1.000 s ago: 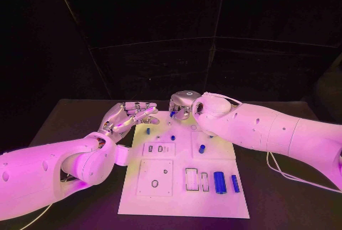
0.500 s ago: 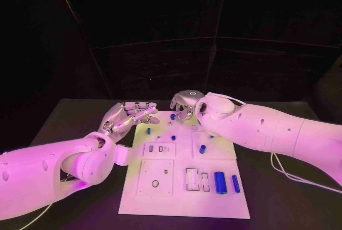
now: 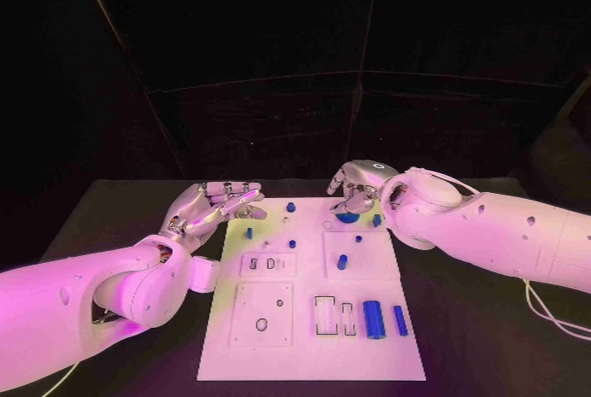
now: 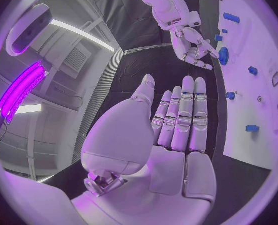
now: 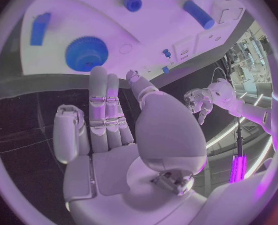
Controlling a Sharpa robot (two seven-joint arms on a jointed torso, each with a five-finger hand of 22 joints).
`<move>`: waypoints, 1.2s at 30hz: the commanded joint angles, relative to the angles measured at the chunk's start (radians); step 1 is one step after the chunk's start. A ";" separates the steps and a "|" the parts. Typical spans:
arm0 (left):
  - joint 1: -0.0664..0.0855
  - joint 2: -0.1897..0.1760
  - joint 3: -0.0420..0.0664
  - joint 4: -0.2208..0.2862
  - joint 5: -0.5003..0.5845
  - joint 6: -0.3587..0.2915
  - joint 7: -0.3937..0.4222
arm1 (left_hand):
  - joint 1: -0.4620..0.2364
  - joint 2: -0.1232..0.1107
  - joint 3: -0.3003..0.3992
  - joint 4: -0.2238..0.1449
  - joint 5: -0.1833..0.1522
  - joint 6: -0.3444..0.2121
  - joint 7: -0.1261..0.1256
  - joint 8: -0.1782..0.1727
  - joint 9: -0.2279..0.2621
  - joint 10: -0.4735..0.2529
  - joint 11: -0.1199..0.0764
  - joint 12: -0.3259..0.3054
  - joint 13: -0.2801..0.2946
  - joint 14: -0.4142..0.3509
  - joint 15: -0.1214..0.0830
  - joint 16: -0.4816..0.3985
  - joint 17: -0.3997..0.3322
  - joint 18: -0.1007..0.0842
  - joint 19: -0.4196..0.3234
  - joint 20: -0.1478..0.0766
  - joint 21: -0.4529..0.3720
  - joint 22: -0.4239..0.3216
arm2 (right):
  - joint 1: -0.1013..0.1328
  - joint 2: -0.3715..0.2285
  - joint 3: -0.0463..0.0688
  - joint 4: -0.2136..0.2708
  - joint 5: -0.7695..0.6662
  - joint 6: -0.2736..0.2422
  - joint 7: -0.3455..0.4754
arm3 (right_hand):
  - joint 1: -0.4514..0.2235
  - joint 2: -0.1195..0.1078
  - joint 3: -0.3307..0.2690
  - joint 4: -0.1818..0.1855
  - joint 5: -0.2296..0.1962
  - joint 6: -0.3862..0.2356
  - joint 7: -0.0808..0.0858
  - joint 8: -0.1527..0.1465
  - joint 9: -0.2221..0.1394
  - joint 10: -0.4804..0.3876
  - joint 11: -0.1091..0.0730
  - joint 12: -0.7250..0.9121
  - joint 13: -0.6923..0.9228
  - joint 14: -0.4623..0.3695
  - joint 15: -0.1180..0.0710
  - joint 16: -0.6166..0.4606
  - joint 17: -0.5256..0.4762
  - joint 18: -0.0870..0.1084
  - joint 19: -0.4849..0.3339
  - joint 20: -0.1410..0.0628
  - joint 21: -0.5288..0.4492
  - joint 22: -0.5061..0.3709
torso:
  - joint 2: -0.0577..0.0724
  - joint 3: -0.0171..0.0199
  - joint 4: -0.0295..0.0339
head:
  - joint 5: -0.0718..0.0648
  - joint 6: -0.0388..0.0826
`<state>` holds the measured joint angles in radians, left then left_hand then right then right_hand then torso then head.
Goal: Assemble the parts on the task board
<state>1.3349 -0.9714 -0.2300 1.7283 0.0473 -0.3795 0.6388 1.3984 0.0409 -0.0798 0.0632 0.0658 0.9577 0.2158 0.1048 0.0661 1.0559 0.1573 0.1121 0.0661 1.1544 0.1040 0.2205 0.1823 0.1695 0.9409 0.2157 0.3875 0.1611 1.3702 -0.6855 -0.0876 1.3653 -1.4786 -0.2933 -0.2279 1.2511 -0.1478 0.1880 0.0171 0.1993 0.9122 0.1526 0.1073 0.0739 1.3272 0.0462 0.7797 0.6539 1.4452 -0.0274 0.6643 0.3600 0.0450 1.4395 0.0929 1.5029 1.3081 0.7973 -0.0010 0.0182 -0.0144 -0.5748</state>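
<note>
The right hand (image 3: pixel 357 182) hangs over the far edge of the board (image 3: pixel 370 346), three fingers (image 5: pixel 104 102) extended side by side and the outer one bent in, with the thumb apart, holding nothing; in its wrist view the fingertips point toward a blue gear (image 5: pixel 86 53) that lies flat on the board just beyond them, apart from the hand. Beside the gear, near the board's far right corner, lies a small blue block (image 5: pixel 40 28), and farther in are a round blue peg (image 5: pixel 133 3) and a blue cylinder (image 5: pixel 198 14). The left hand (image 3: pixel 212 204) hovers at the board's far left corner, partly over the black table (image 3: pixel 111 218), fingers (image 4: pixel 183 120) straight and close together, thumb off to the side, empty as well. From its wrist view the gear (image 4: pixel 223 56) sits under the right hand (image 4: pixel 191 44) across the board (image 4: pixel 251 150), with small blue pegs scattered along the white surface. In the head view the gear (image 3: pixel 348 217) rests near the far edge, and two blue cylinders (image 3: pixel 384 319) lie side by side toward the near right corner, beside two rectangular slots (image 3: pixel 335 317).
</note>
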 commanded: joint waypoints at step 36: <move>0.001 0.013 0.001 -0.021 -0.006 0.015 0.005 | 0.002 0.010 0.001 -0.006 -0.006 0.003 0.006 -0.004 -0.001 -0.002 0.006 -0.005 -0.001 0.002 0.002 -0.005 0.002 0.013 0.008 -0.002 0.005 -0.001 | -0.004 0.029 0.003 -0.064 0.065 0.156 -0.107 | 0.152 0.065 -0.186 0.143 0.120 -0.058 0.010 0.063 -0.001 0.056 0.026 0.572 0.629 0.000 0.019 -0.006 -0.008 -0.025 0.068 0.012 0.039 0.176 | 0.000 0.0003 -0.0040 | -0.006 -0.009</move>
<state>1.3344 -0.9591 -0.2302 1.7065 0.0473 -0.3743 0.6382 1.3984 0.0409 -0.0798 0.0632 0.0659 0.9577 0.2158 0.1048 0.0661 1.0559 0.1573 0.1121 0.0661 1.1544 0.1040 0.2205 0.1834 0.1695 0.9409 0.2157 0.3875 0.1613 1.3651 -0.6587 -0.0854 1.3023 -1.3917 -0.1669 -0.3278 1.3926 -0.0838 0.0011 0.1661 0.3145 0.8582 0.1655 0.1654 0.0729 1.3793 0.0733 1.3475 1.2820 1.4455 -0.0125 0.6592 0.3540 0.0304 1.4656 0.1016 1.5373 1.3077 0.7975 -0.0004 0.0140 -0.0200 -0.5830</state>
